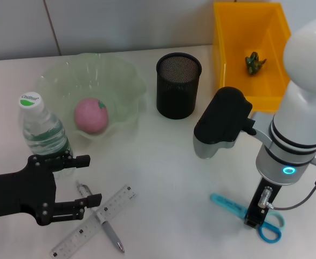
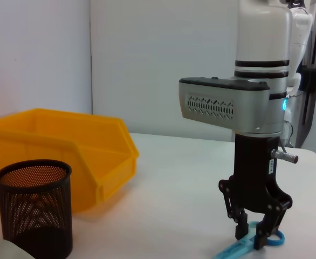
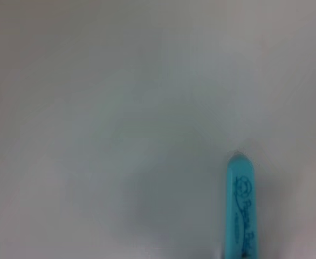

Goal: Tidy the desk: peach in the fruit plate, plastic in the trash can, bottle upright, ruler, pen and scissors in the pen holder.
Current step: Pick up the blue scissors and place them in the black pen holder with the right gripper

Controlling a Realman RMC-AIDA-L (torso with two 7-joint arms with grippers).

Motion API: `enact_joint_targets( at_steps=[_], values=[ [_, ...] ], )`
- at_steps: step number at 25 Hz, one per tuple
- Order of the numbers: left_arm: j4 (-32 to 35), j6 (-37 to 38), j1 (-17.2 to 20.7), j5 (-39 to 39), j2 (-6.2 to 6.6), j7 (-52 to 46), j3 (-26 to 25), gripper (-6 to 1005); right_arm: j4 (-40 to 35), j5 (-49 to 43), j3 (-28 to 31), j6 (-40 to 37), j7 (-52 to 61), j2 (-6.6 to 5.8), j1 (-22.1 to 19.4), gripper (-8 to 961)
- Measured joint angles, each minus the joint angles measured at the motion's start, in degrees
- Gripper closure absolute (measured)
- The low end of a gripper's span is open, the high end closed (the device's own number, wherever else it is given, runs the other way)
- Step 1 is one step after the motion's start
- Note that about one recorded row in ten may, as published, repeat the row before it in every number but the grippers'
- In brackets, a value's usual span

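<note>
Right claw [image 2: 251, 237]: pointing straight down over the scissors [image 1: 246, 210], tips at table [image 1: 163, 156] level. Fingers either side of the teal sheath/blade part, narrow gap; gripping the scissors.
Head view: right claw's black body seen below its wrist, over the scissors, handle loops sticking out toward the robot.
Left wrist view: only view showing the finger gap, side-on.
Right wrist view: no fingers shown; just the teal tip of the scissors on bare table.
Left claw [image 1: 88, 181]: well apart from right claw, on robot's left, fingers spread wide, holding nothing.
Bottle [image 1: 41, 128]: upright, just beyond left claw.
Ruler [image 1: 93, 221] & pen [image 1: 101, 224]: crossed on table, just beside left claw's tips.
Peach [image 1: 91, 115]: in fruit plate [image 1: 126, 75], beyond left claw.
Pen holder [image 1: 178, 85]: beyond right claw, nothing visible inside.
Trash can [image 1: 247, 24]: yellow bin, beyond right claw; crumpled green plastic [image 1: 254, 62] inside.
</note>
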Motion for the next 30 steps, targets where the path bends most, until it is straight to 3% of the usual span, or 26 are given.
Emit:
enact_joint_targets(
  at_steps=[7, 17, 30],
  values=[
    [0.22, 0.0, 0.01, -0.14, 0.0, -0.03, 0.0, 213, -3.02, 1.37, 0.28, -0.12, -0.98, -0.02, -0.39, 695],
    [0.15, 0.07, 0.19, -1.11, 0.03, -0.1, -0.13, 212, -6.32, 7.4, 13.05, -1.74, -4.86, -0.4, -1.55, 703],
    [-0.15, 2.95, 0.44, -4.88, 0.03, -0.91, -2.2, 213, -3.79, 19.82, 29.42, 3.4, -17.7, -0.44, -7.77, 703]
  ],
)
